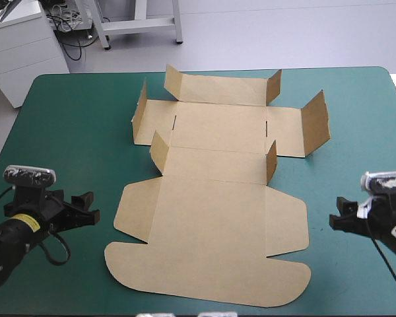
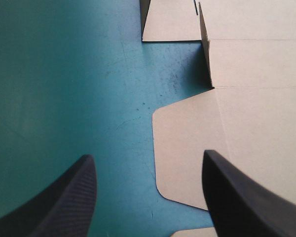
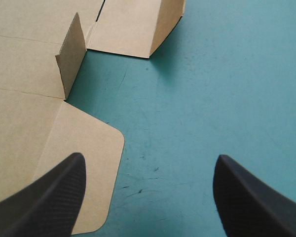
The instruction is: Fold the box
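Standing wide apart with nothing between them, the black fingers [image 2: 64,207] of the left hand [image 1: 89,206] hang over the teal-green cover [image 1: 72,132] of the worktop. They point toward the left edge of the box [image 1: 218,218]. In the high view this hand is near that edge but apart from it. In its own wrist view one finger shows in front of a rounded side flap [image 2: 187,148] and the other over bare cover.

The right hand [image 1: 335,212] is likewise spread and empty. It sits near the box's right edge without touching it. In its wrist view the matching rounded flap [image 3: 84,158] lies ahead of one finger, and the other finger is over bare cover.

The box lies between the two hands in the middle of the worktop, a cut sheet of brown board that is mostly flat. Its large near panel, with rounded corners and the two side flaps, rests flat on the cover. Beyond that panel a narrower panel has a short tab [image 1: 272,162] standing upright at each end. Farther on, a wide panel has both end flaps [image 1: 315,122] raised. The farthest strip, close to the worktop's far edge, also carries an upright tab [image 1: 173,80] at each end.
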Controlling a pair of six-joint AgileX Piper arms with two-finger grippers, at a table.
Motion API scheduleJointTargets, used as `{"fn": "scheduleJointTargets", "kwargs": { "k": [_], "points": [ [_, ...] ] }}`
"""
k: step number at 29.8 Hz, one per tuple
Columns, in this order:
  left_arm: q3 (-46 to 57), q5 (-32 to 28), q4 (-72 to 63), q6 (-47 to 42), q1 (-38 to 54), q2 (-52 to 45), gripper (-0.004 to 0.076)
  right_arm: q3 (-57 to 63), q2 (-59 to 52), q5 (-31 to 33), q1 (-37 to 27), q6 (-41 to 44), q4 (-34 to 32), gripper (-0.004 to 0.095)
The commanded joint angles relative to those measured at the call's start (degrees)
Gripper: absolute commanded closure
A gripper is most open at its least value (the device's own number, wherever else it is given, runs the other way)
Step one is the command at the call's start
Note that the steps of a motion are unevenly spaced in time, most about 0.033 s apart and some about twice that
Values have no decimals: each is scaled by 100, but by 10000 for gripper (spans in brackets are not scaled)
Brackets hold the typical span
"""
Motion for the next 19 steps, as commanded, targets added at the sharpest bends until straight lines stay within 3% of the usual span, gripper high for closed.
{"fn": "scheduleJointTargets", "kwargs": {
  "k": [1,9,19],
  "points": [
    [-683,122,264,-20,-5,583,277,-770,865,59,-16,-66,196,237],
    [-1558,802,856,126,-5,1798,277,-2244,2604,573,251,-52,354,237],
    [-1781,1038,889,276,323,2701,277,-3625,4648,825,1204,296,230,237]
  ]
}}
